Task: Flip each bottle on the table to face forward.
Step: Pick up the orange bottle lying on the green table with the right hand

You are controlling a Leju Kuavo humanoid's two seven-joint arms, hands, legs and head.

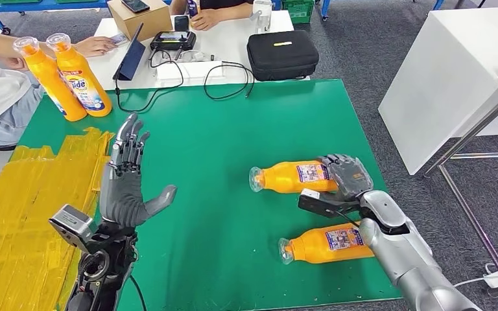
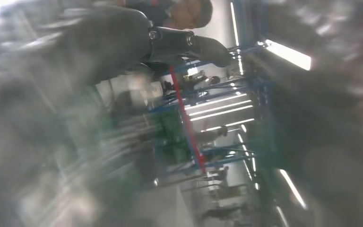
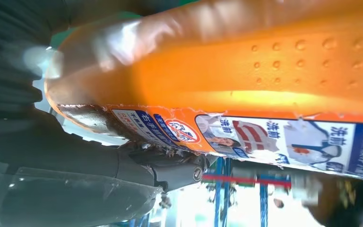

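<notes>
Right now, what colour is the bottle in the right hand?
Orange bottle, blue-and-white label; head view shows it best.

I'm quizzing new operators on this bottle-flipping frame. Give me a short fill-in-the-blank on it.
1. The right hand grips the base of the ___ of the two sideways bottles.
2. The near bottle lies on the ___ mat.
3. The left hand is ___, fingers spread.
4. A person holds ___ upright bottles.

Answers: farther; green; open; two

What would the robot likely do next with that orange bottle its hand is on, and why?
Probably lift it and bring it to the left hand. The right hand grips the base of the farther orange plastic bottle, which is held sideways just above the green table mat; the left hand hovers open.
</notes>
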